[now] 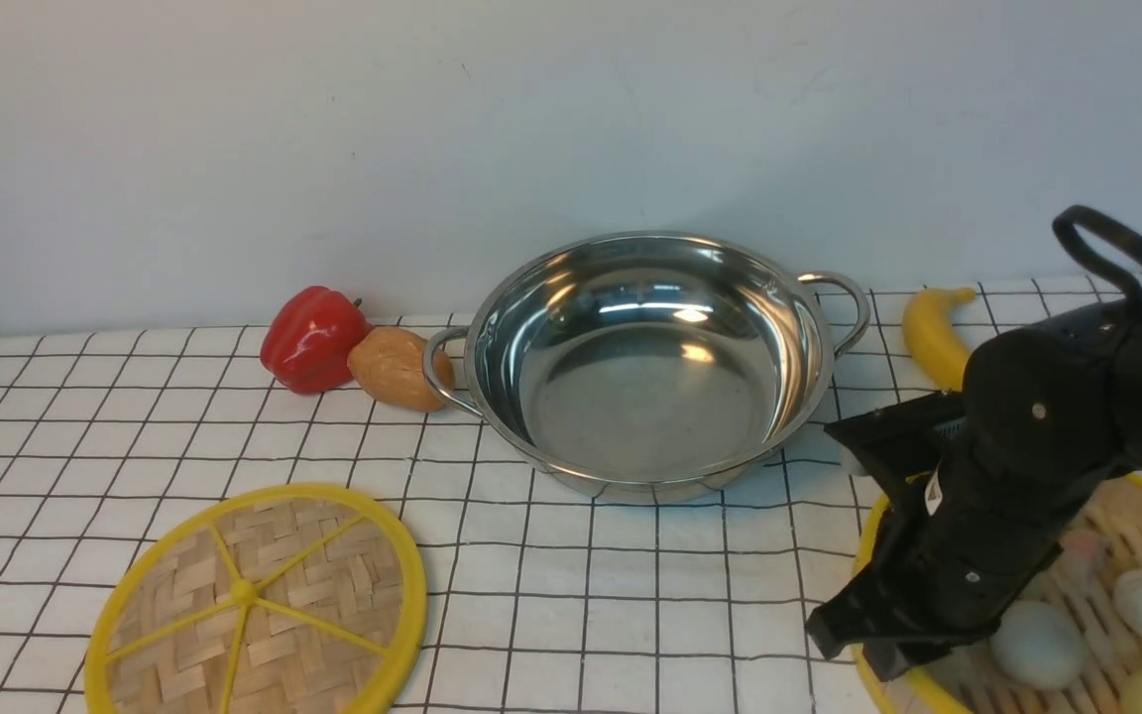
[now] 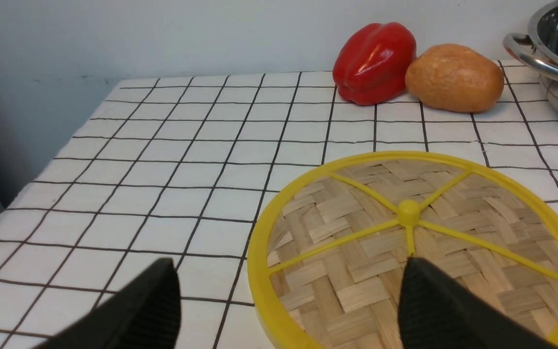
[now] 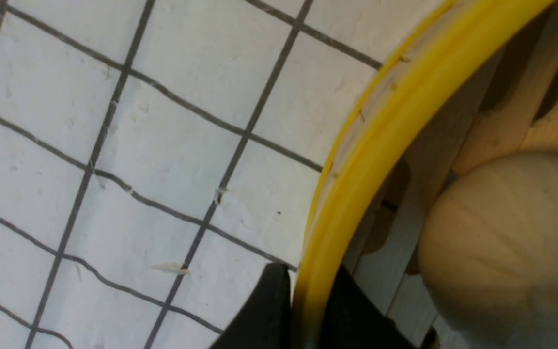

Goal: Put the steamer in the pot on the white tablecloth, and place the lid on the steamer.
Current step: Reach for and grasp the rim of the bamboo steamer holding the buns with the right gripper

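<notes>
Only the first grasp is under way. At the lower right of the front view the steamer [image 1: 1116,526] is seen resting on the white tablecloth [image 1: 630,595], its yellow rim pinched between the fingers of the right gripper [image 3: 308,281]. At centre frame the pot [image 1: 571,297] is seen empty. The lid [image 1: 254,605] is left lying flat at the lower left, with the left gripper [image 2: 288,271] held spread wide on the near side of it. Both placements remain to be done.

A red pepper [image 1: 311,339] sits at the far left, touching a brown potato [image 1: 395,369] on its right. A yellow banana [image 1: 933,335] lies far right. A plain pale wall [image 1: 333,149] stands behind.
</notes>
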